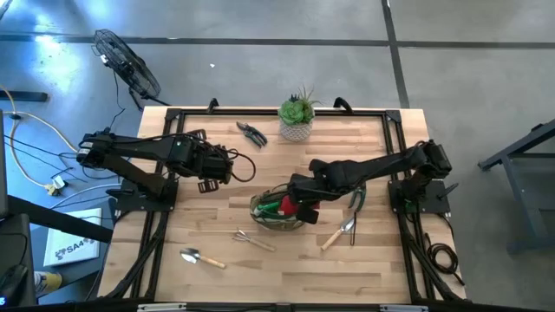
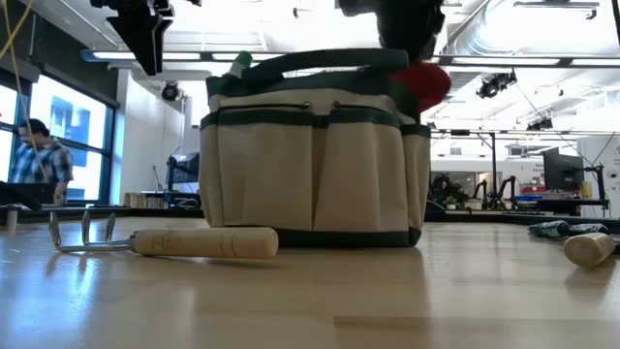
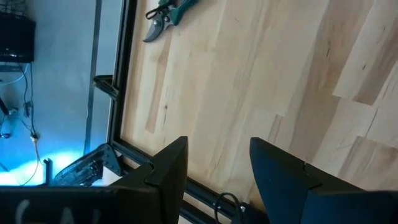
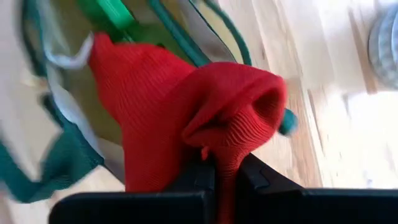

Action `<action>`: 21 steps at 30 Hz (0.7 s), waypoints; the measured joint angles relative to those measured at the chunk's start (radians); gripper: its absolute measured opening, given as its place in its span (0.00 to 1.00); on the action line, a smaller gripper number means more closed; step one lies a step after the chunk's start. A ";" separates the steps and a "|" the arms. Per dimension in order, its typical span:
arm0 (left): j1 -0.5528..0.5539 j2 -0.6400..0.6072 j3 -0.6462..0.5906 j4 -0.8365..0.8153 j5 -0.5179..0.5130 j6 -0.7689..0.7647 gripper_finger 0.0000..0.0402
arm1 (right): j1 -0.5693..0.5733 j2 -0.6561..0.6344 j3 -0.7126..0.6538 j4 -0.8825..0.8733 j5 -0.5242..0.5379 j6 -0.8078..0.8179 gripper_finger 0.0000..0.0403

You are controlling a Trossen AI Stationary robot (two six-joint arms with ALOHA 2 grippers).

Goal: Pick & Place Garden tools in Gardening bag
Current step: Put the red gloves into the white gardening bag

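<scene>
The right gripper (image 1: 305, 211), jaws pinching a red knitted glove (image 4: 186, 118), hangs over the open gardening bag (image 1: 276, 211), where the limp fabric could catch the rim (image 4: 68, 130) and spill outside if released.

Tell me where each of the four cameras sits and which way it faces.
High: overhead, straight down; both arms, gardening bag.
Low: table height, level; bag, rake, a person far off.
Left wrist: past open left gripper at bare table, pruner.
Right wrist: right gripper shut on red glove over bag.
Shared: bag, glove.
</scene>
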 joint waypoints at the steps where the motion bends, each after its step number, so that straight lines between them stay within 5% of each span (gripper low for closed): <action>1: 0.000 0.000 0.000 0.000 0.000 0.000 0.41 | 0.004 0.000 0.020 0.003 0.002 -0.012 0.02; 21: 0.000 0.000 0.000 0.000 -0.004 -0.001 0.41 | -0.013 0.066 0.083 0.053 -0.031 -0.119 0.02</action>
